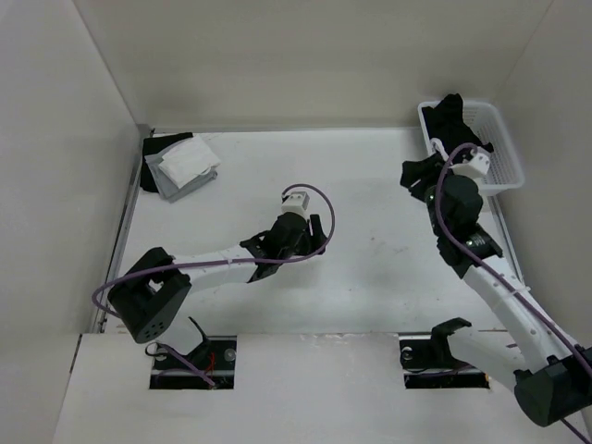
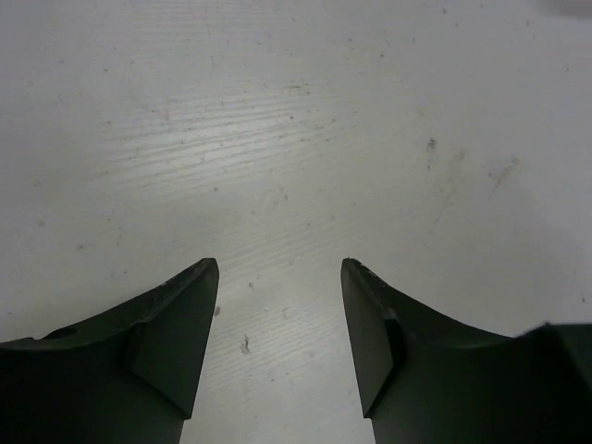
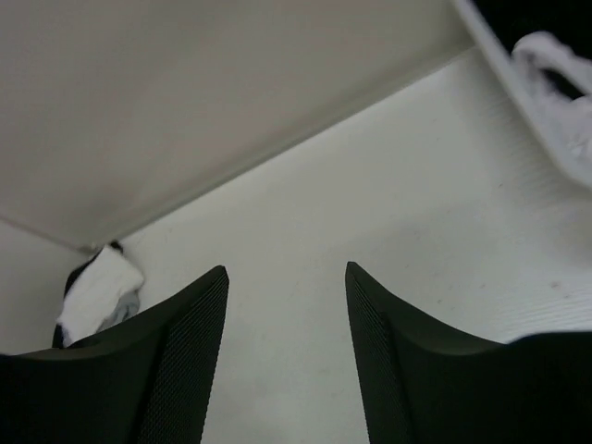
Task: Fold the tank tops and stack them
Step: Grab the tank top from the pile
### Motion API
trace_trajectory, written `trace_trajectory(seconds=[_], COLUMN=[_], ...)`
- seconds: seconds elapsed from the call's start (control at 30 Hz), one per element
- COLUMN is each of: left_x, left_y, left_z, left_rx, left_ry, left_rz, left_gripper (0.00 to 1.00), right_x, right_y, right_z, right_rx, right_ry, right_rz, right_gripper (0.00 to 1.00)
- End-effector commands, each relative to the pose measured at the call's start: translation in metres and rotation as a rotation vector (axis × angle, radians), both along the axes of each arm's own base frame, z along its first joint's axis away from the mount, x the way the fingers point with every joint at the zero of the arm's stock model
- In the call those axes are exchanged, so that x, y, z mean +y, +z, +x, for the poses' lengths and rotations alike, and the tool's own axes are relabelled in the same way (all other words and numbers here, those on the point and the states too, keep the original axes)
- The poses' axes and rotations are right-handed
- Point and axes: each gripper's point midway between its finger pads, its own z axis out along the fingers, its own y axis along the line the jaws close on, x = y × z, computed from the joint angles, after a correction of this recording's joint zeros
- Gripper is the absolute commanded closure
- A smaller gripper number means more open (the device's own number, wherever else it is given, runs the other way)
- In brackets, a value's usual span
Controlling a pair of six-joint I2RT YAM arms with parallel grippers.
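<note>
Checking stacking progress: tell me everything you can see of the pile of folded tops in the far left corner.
The pile is soft thin cloth in three folded layers: white on top, grey beneath, and black at the bottom, showing along the far and left edges. It lies flat, slightly askew, on the table, by the left wall. Nothing else is seen touching it.

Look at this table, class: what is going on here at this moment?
A folding job is partly done. A folded stack of tank tops, white, grey and black, sits in the far left corner. Dark cloth lies in the white basket at the far right. Both grippers are open and empty: the left gripper hovers over the bare table, and the right gripper is beside the basket.
</note>
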Motion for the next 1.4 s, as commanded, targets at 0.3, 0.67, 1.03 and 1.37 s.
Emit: trace_trajectory(seconds=[0.3, 0.67, 1.03, 1.37], left_x=[-0.019, -0.003, -0.015, -0.010], left_y=[0.031, 0.025, 0.003, 0.005], left_z=[-0.019, -0.008, -0.004, 0.003], left_rx=[-0.143, -0.174, -0.122, -0.135], left_ry=[-0.103, -0.063, -0.101, -0.083], left_rz=[-0.142, -0.173, -0.175, -0.191], left_gripper=[0.42, 0.43, 0.43, 0.43], right_x=[-0.128, -0.176, -0.189, -0.194], right_y=[0.006, -0.059, -0.123, -0.153], right_z=[0.091, 0.238, 0.326, 0.352], right_rx=[0.070, 0.218, 0.279, 0.280], right_ry=[-0.306, -0.250, -0.197, -0.229], right_rz=[-0.062, -0.037, 0.028, 0.089], right_gripper=[0.89, 0.62, 0.36, 0.71])
